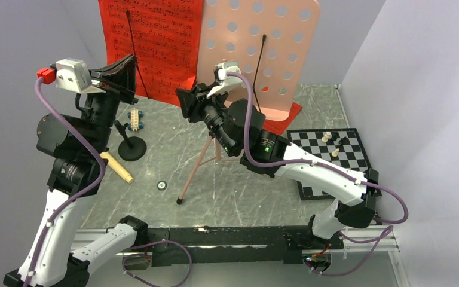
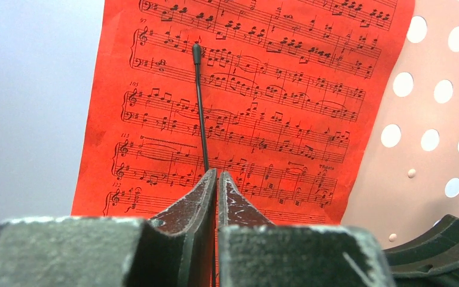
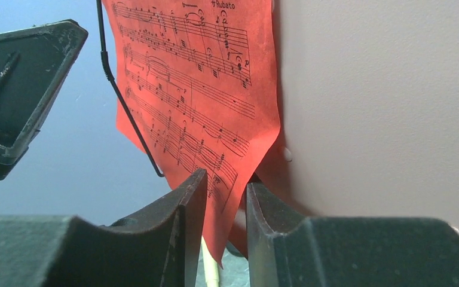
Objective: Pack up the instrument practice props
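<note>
- Progress: early, as I judge it. Nothing is packed and no box or bag is in view.
- The pink music stand [image 1: 275, 54] is fully set up at the far edge of the table [image 1: 245, 191], tripod legs [image 1: 198, 164] spread.
- A red sheet-music page [image 1: 155, 42] sits on the left half of the desk, overhanging its left side. A second red page [image 1: 296, 111] peeks out under the desk's lower right corner.
- The microphone [image 1: 118, 169] and the mic stand [image 1: 132, 147] are loose on the table near the left edge.
- Step in hand looks like pulling the page off. Left to do: pages, stand, mic, mic stand.
- Left gripper [image 2: 216, 179]: fingers closed almost tip to tip in front of the page. A thin black retainer wire [image 2: 200, 107] runs down into the slit. I cannot tell whether the wire or the paper is pinched.
- Right gripper [image 3: 226, 191]: fingers apart, with the page's lower corner hanging in the gap and not clamped.
- Stand: upright, long axis vertical, desk face turned to the near edge.
- Page: long axis up-down, staves level, printed side facing the arms.
- Microphone: lying flat, long axis diagonal from near-right to far-left, far end hidden under the left arm.
- Mic stand: upright on its round base.
</note>
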Tool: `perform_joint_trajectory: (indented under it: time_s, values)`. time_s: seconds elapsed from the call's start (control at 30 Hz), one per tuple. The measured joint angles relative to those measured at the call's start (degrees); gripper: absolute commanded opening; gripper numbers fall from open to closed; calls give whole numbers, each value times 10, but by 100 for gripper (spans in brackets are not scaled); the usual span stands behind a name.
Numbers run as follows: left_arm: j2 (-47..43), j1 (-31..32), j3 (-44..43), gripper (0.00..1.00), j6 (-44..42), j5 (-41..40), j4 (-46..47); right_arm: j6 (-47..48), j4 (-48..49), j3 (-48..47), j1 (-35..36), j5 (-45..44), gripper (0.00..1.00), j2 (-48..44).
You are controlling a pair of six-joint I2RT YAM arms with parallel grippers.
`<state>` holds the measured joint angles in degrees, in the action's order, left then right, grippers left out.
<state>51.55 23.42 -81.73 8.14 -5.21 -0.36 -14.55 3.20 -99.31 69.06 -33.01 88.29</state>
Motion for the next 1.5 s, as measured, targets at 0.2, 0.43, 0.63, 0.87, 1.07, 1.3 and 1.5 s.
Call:
perform_joint_trajectory:
  time_s: [0.2,0.43,0.63,0.87,1.07,1.3,1.5]
  values:
    - [1,0,0,35,-5,2,0,0,4,0,-1,1,38,3]
    - [13,0,-2,32,-6,-7,-12,0,4,-4,-3,2,38,6]
    - [28,0,-3,12,-10,-8,-19,0,4,-5,-3,3,35,6]
    - [23,0,0,0,-10,2,-24,0,4,-5,-5,5,27,6]
    - [6,0,18,0,-9,11,-12,-1,4,-5,-8,9,13,6]
    - [0,0,19,0,-3,14,-14,-5,5,-3,-8,17,0,4]
    - [-11,0,26,0,0,13,-14,-6,8,17,-8,21,0,-19]
